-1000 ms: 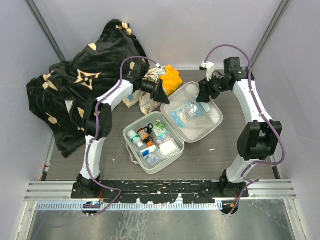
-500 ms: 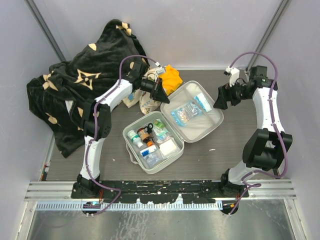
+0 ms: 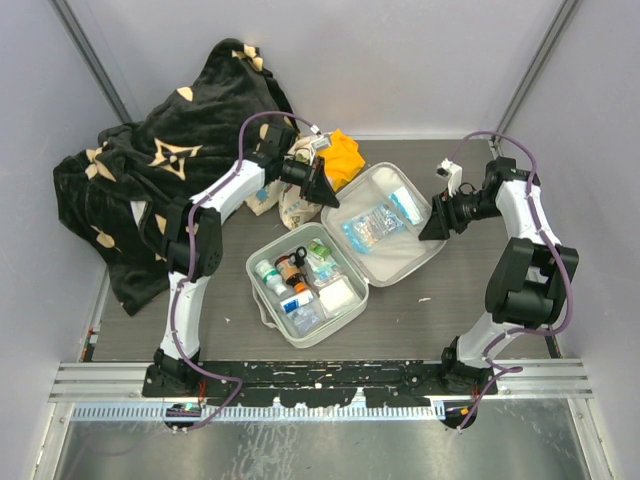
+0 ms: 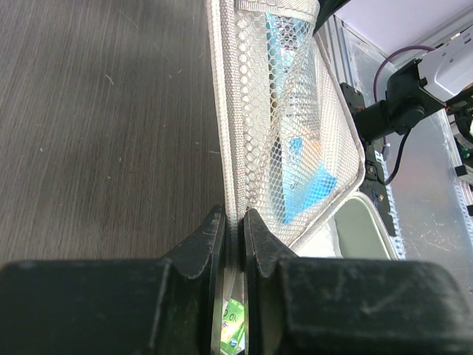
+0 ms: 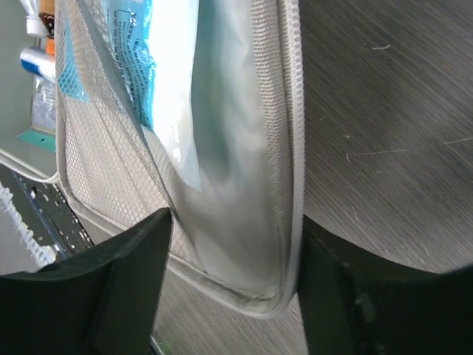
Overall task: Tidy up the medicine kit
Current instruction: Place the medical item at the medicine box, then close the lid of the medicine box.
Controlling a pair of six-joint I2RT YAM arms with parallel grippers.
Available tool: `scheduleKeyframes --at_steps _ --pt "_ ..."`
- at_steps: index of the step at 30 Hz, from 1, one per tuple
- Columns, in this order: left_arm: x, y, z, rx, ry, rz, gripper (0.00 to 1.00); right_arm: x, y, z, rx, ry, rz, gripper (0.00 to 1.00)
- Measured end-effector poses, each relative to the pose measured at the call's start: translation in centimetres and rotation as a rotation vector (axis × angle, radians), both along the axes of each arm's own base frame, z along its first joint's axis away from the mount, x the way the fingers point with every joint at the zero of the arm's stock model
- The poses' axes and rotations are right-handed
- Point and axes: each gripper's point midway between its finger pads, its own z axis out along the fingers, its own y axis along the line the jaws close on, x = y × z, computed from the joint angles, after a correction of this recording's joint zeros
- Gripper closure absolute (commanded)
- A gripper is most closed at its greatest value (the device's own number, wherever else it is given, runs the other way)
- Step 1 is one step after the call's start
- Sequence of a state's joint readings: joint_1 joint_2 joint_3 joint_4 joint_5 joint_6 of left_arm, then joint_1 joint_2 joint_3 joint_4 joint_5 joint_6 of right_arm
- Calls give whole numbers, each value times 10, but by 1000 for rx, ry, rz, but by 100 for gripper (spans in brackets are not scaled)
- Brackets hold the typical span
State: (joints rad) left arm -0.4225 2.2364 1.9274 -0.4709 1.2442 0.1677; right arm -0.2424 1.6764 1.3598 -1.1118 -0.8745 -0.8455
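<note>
medicine kit [image 3: 400, 258] sits open, mid tabletop [image 3: 460, 310], base toward the arms, lid [image 4: 229, 111] flopped flat behind and to the right of it. Base is packed with small bottles and boxes [image 3: 298, 275], all inside the rim.

Left claw [image 4: 235, 237]: pressed together, pinching the lid's zipper rim at its back-left edge. Wrist view shows the rim caught between both fingers. The lid's mesh pocket [image 4: 295, 111] lies just past the pinch, with blue-printed packets [image 4: 307, 188] inside it.

Right claw [image 5: 229, 296]: spread, straddling the lid's right corner. One finger [image 5: 111, 296] is over the mesh side, the other is over the bare tabletop just outside the zipper. Nothing gripped. Can't tell if either finger touches the rim.

Black blanket with tan motifs [image 3: 150, 170] is heaped at the back left, well apart from the kit. Orange cloth [image 3: 345, 155] is just behind the left claw.
</note>
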Motion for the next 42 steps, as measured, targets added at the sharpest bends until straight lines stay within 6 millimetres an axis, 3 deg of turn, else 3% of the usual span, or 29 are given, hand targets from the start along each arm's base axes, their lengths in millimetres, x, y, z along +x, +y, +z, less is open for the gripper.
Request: scheduleKeyframes --at_steps 8,12,18,22,30,33,36,42 --pt "4 0 -3 12 -3 23 99 6 -8 13 62 7 6 76" --pt "12 0 -5 31 -11 65 89 11 -7 30 88 -10 10 82" --pt "27 1 -5 69 -17 153 65 26 -10 46 83 -38 5 91" --pt "53 17 -5 100 0 276 48 38 -19 56 43 -58 -19 92" --pt "95 71 -4 194 -29 496 33 68 -36 91 -44 -161 -62 93" --pt "90 89 0 260 -81 549 28 77 -41 102 -73 -198 -75 92" --pt "70 102 3 314 -119 571 25 80 -43 108 -94 -219 -81 88" --pt "41 124 -5 408 -166 596 22 84 -32 108 -127 -239 -55 70"
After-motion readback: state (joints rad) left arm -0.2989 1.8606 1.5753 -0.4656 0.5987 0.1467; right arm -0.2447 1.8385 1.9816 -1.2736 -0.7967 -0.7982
